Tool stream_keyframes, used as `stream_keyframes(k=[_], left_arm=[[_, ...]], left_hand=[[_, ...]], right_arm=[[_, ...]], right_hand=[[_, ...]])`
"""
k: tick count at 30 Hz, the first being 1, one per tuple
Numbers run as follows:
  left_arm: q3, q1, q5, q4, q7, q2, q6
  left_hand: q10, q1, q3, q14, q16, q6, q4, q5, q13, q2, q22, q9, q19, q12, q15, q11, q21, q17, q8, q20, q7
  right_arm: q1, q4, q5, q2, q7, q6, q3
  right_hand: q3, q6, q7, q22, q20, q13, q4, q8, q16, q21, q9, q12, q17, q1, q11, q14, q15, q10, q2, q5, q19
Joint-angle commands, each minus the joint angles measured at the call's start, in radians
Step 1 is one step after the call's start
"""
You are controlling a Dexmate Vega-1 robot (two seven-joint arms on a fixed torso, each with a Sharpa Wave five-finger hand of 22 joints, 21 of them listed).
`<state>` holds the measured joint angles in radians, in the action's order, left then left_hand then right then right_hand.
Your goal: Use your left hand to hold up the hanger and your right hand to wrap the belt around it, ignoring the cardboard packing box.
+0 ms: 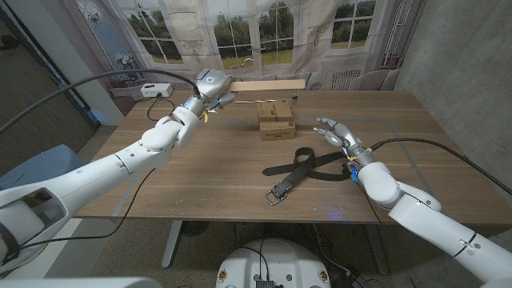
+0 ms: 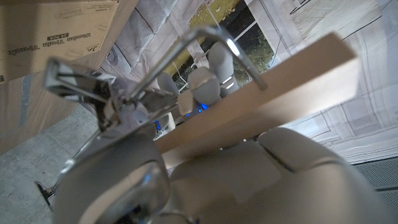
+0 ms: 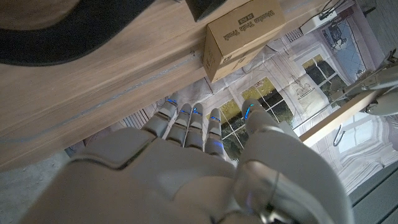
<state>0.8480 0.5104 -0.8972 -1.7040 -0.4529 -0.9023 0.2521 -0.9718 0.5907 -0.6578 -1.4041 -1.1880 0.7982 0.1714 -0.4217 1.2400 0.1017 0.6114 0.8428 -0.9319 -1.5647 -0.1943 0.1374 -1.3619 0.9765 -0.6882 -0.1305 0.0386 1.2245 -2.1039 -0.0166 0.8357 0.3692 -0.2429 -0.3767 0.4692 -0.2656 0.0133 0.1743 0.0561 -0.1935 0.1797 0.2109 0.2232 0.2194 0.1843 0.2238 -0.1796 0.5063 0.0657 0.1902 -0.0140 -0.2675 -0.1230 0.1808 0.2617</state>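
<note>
My left hand [image 1: 210, 85] is raised over the table's far left and grips one end of the wooden hanger [image 1: 268, 83], whose bar runs level toward the right. In the left wrist view the pale bar [image 2: 267, 93], its metal hook [image 2: 214, 37] and a wire clip [image 2: 74, 78] stand just above that hand [image 2: 217, 180]. The black belt [image 1: 300, 166] lies loosely folded on the table, buckle end toward the near edge. My right hand [image 1: 336, 132] hovers just right of the belt, fingers extended and holding nothing. The right wrist view shows that hand [image 3: 199, 168], the belt [image 3: 56, 31] and the hanger [image 3: 348, 115].
One cardboard box stands at the table's middle back, under the hanger and behind the belt; the box [image 3: 242, 34] also appears past my right fingers. The wooden table [image 1: 200, 176] has bare room at the left and front.
</note>
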Motion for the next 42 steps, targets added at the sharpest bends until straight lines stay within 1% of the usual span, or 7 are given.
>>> stream_keyframes(k=[1, 13, 15, 17, 28, 36, 42], left_arm=[[-0.032, 0.027, -0.008, -0.011, -0.024, -0.003, -0.009], [-0.031, 0.022, -0.006, 0.007, -0.024, 0.01, -0.013], [-0.03, 0.018, -0.004, 0.017, -0.034, 0.016, -0.019], [-0.031, 0.016, -0.001, 0.02, -0.038, 0.018, -0.023], [-0.035, 0.003, 0.02, 0.042, -0.047, 0.015, -0.051], [-0.044, 0.0, 0.037, 0.04, -0.035, 0.003, -0.061], [-0.046, 0.0, 0.008, 0.032, -0.045, -0.017, -0.062]], left_hand=[[0.004, -0.015, -0.012, 0.002, -0.005, -0.006, -0.001, -0.006, 0.001, -0.001, -0.004, -0.003, 0.004, -0.005, 0.0, 0.011, -0.007, -0.004, -0.008, -0.041, 0.008], [0.006, -0.027, -0.022, 0.002, -0.011, -0.01, -0.002, -0.011, 0.002, -0.003, -0.008, -0.011, 0.007, -0.005, 0.0, 0.011, -0.015, -0.012, -0.022, -0.04, 0.008], [0.006, -0.028, -0.023, 0.004, -0.009, -0.01, -0.003, -0.012, 0.001, -0.003, -0.009, -0.012, 0.007, -0.005, 0.0, 0.013, -0.016, -0.016, -0.025, -0.04, 0.008], [0.005, -0.03, -0.025, 0.002, -0.011, -0.012, -0.003, -0.012, 0.001, -0.004, -0.011, -0.012, 0.007, -0.005, 0.0, 0.013, -0.017, -0.017, -0.028, -0.04, 0.008], [0.007, -0.038, -0.032, 0.006, -0.014, -0.017, -0.004, -0.015, 0.001, -0.006, -0.012, -0.016, 0.011, -0.004, 0.0, 0.015, -0.025, -0.024, -0.04, -0.04, 0.008], [0.005, -0.042, -0.036, 0.004, -0.018, -0.018, -0.004, -0.016, 0.001, -0.007, -0.017, -0.019, 0.011, -0.005, 0.0, 0.014, -0.028, -0.026, -0.047, -0.041, 0.008], [0.005, -0.046, -0.039, 0.001, -0.022, -0.021, -0.004, -0.017, 0.001, -0.008, -0.017, -0.025, 0.014, -0.005, 0.0, 0.015, -0.032, -0.027, -0.05, -0.041, 0.007]], right_arm=[[0.051, -0.129, -0.111, 0.03, 0.025, -0.211, -0.028], [0.033, -0.174, -0.185, 0.043, -0.018, -0.291, -0.099], [0.018, -0.197, -0.24, 0.036, -0.018, -0.357, -0.139], [0.017, -0.201, -0.247, 0.032, -0.021, -0.366, -0.144], [-0.01, -0.227, -0.32, 0.003, -0.04, -0.469, -0.213], [-0.052, -0.205, -0.361, -0.01, -0.072, -0.419, -0.267], [-0.113, -0.204, -0.452, -0.035, -0.151, -0.537, -0.347]], right_hand=[[0.003, -0.015, 0.001, 0.004, 0.006, -0.005, -0.002, 0.004, 0.01, 0.005, 0.002, 0.007, -0.005, 0.018, 0.0, 0.033, 0.005, -0.019, 0.005, -0.003, 0.017], [0.008, -0.019, 0.001, 0.005, 0.007, -0.006, 0.001, 0.001, 0.012, 0.006, 0.003, 0.006, -0.006, 0.047, -0.002, 0.049, 0.01, -0.028, 0.007, -0.002, 0.026], [0.012, -0.02, 0.002, 0.005, 0.012, -0.007, 0.003, -0.001, 0.02, 0.009, 0.003, 0.006, -0.009, 0.073, 0.003, 0.076, 0.017, -0.038, 0.012, 0.0, 0.041], [0.008, -0.027, 0.004, 0.007, 0.019, -0.009, -0.001, 0.0, 0.028, 0.013, 0.003, 0.007, -0.012, 0.081, 0.001, 0.097, 0.019, -0.047, 0.017, -0.001, 0.054], [-0.001, -0.031, 0.0, 0.008, 0.024, -0.01, -0.009, -0.001, 0.03, 0.014, 0.004, 0.004, -0.019, 0.081, 0.002, 0.1, 0.02, -0.046, 0.024, -0.002, 0.061], [0.016, -0.054, -0.008, 0.009, 0.006, -0.013, 0.007, 0.004, 0.04, 0.022, 0.005, 0.003, -0.025, 0.154, -0.013, 0.125, 0.042, -0.063, 0.016, 0.006, 0.093], [0.018, -0.025, -0.024, 0.01, -0.008, -0.015, 0.002, -0.013, 0.006, 0.009, 0.006, -0.021, -0.025, 0.233, -0.023, 0.052, 0.038, -0.012, 0.035, 0.007, 0.077]])
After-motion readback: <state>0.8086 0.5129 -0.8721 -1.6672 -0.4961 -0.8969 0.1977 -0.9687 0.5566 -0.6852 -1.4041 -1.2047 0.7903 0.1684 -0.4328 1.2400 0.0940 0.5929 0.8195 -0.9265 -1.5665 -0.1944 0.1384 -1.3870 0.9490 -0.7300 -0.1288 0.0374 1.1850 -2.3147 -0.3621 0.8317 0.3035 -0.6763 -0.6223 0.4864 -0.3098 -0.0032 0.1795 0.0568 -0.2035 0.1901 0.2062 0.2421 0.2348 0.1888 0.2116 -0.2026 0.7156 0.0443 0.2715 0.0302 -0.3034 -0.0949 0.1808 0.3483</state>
